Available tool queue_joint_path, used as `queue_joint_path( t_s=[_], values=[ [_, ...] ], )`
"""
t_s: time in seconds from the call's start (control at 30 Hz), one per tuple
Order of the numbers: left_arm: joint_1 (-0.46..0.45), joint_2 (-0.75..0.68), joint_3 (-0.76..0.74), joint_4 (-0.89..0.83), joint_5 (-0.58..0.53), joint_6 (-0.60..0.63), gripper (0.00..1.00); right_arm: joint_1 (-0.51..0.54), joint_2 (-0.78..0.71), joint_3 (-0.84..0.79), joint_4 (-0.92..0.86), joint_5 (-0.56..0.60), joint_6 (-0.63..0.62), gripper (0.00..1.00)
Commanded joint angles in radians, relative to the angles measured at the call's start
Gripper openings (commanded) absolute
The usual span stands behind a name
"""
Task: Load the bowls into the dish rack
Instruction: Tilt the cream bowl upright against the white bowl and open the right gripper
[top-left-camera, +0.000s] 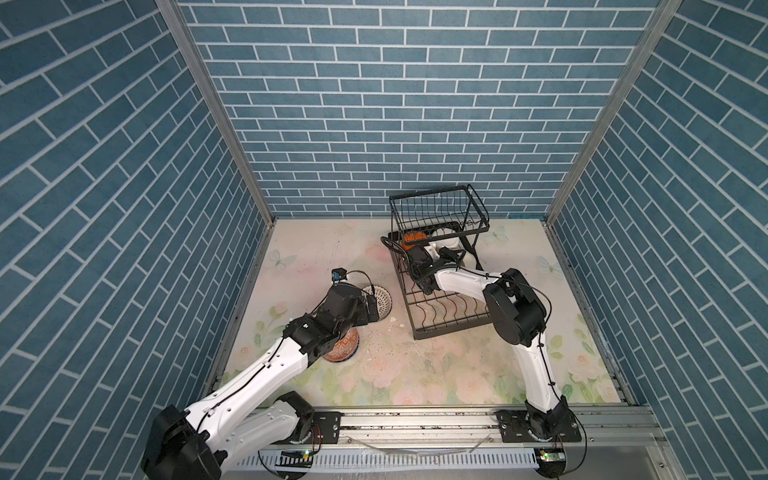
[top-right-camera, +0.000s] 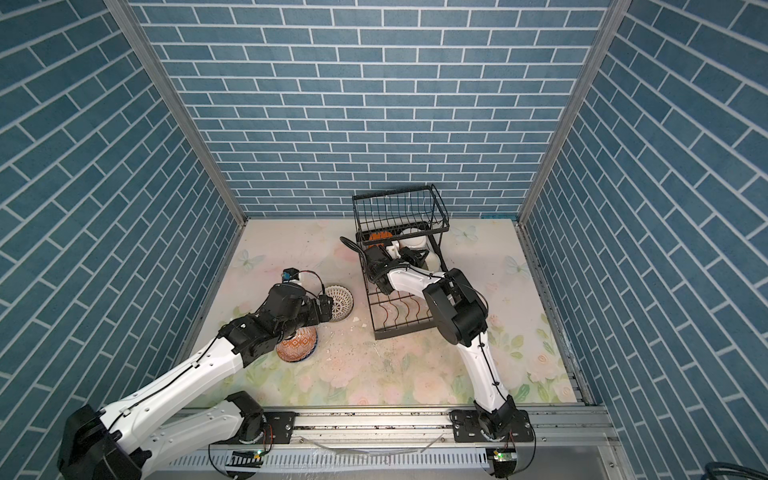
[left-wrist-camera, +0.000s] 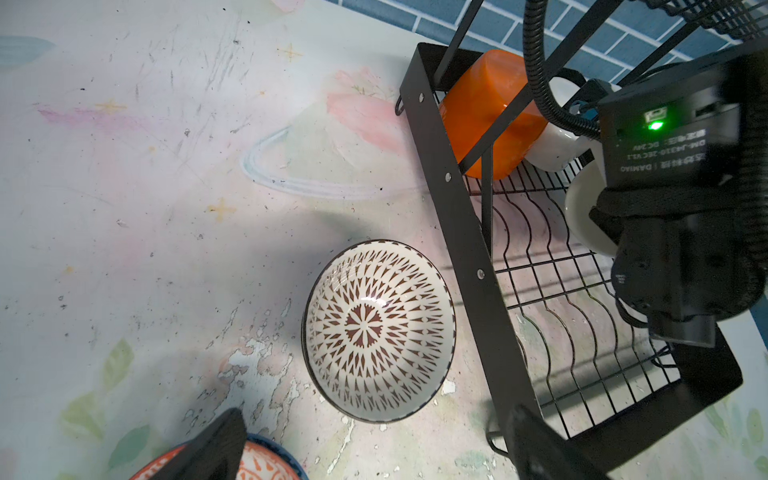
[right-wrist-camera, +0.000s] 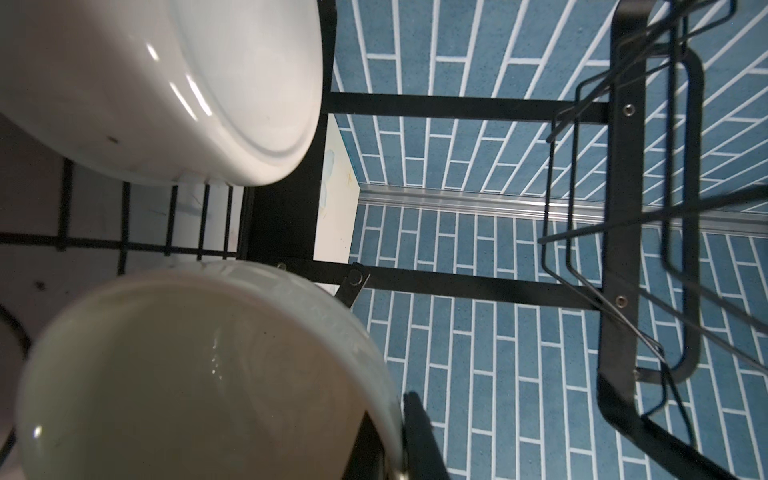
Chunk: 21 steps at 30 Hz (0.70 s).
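The left gripper (left-wrist-camera: 374, 449) stands spread wide and empty above the brown-patterned bowl (left-wrist-camera: 379, 331), which sits upright on the table (top-left-camera: 436, 374) just ahead of its fingers (left-wrist-camera: 220, 444). An orange-patterned bowl (top-left-camera: 343, 348) lies under that arm's wrist. The right gripper (right-wrist-camera: 399, 449) is pinched on the rim of a cream bowl (right-wrist-camera: 199, 374) inside the dish rack (top-left-camera: 440, 320), just beside a white bowl (right-wrist-camera: 166, 83) and the orange bowl (left-wrist-camera: 490, 116) at the rack's far end.
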Motion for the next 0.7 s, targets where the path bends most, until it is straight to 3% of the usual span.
queue_joint_path(
  t_s=[0.0, 0.13, 0.37, 0.67],
  values=[
    [0.007, 0.006, -0.012, 0.009, 0.000, 0.007, 1.00, 0.009, 0.091, -0.008, -0.094, -0.156, 0.071, 0.00],
    [0.009, 0.005, -0.012, 0.006, 0.000, 0.007, 1.00, 0.009, 0.109, -0.011, -0.062, -0.157, 0.044, 0.00],
    [0.011, 0.006, -0.012, 0.000, 0.001, 0.007, 1.00, 0.002, 0.095, -0.078, 0.192, -0.130, -0.148, 0.00],
    [0.013, 0.009, -0.012, 0.005, 0.001, 0.007, 1.00, -0.006, 0.117, -0.053, 0.223, -0.137, -0.208, 0.00]
  ],
)
